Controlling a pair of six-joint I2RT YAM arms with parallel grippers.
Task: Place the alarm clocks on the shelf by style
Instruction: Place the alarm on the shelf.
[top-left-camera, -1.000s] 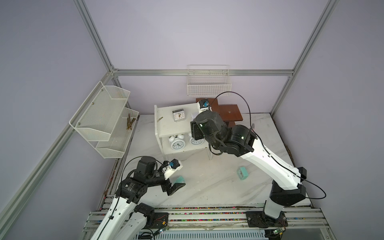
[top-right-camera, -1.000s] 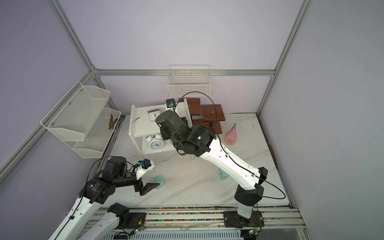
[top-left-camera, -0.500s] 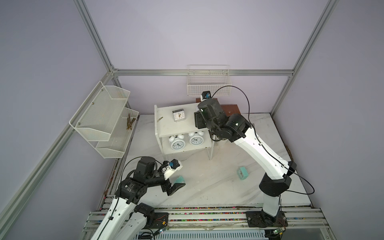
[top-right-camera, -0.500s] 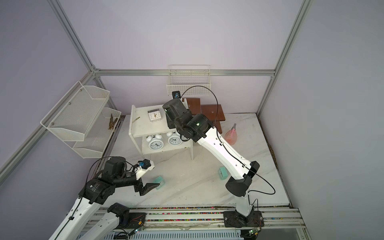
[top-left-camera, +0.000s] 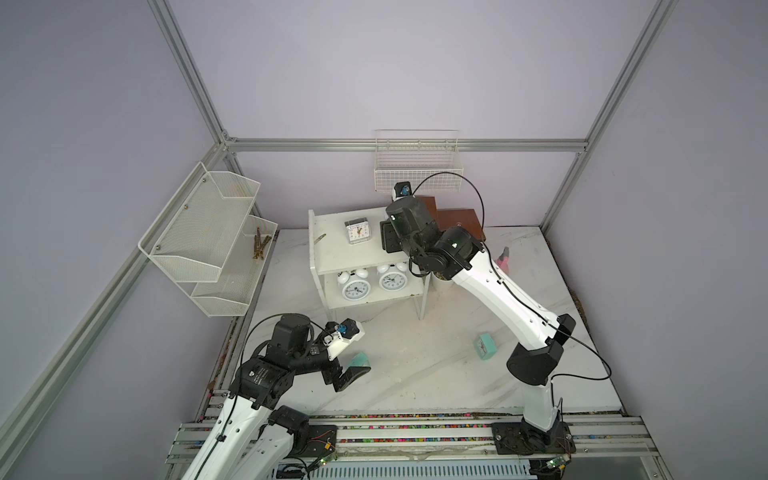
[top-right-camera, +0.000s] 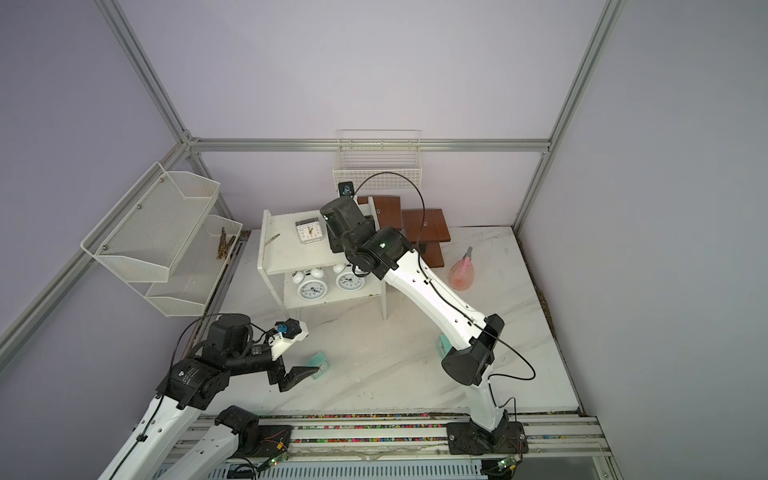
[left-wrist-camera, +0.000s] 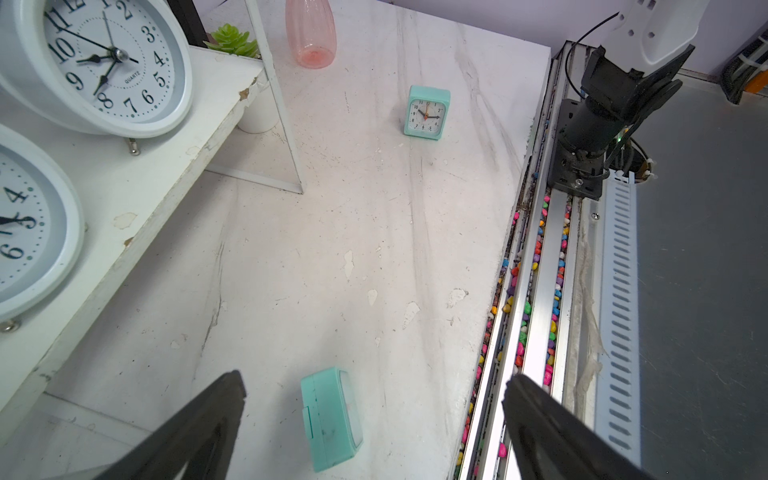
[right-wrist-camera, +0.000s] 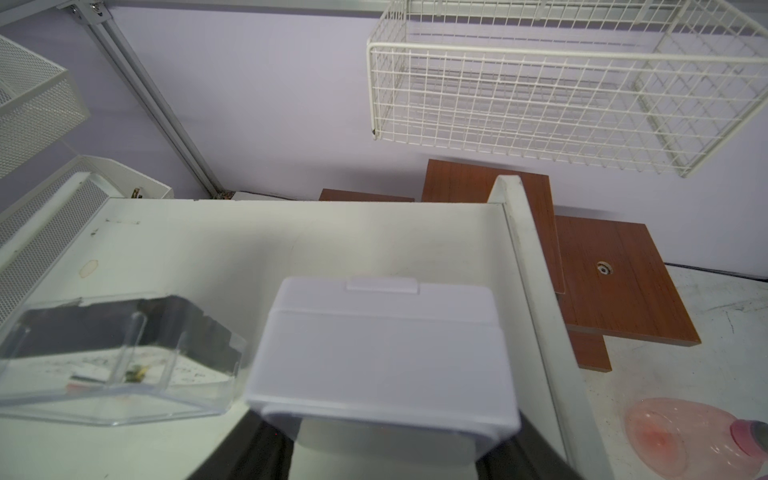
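The right claw (top-left-camera: 389, 240), gripping the white clock (right-wrist-camera: 382, 357), has swung over the top board of the shelf (top-left-camera: 332, 253), centre frame, beside the grey clock (top-left-camera: 358, 231): the squares look to be gathering. The left claw (left-wrist-camera: 374, 386) hangs open.

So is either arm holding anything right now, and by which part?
The right arm's fingers clamp the white square clock by its two opposite sides. The left arm's fingers stand open, holding nothing.

On my left wrist camera I read QUARTZ below the hands of a round white clock (left-wrist-camera: 112, 62), with numerals 2 to 11 plain. A second round white clock (left-wrist-camera: 25, 224) shows 4 and 6. The standing mint-green square clock (left-wrist-camera: 427, 112) carries small hour numerals.
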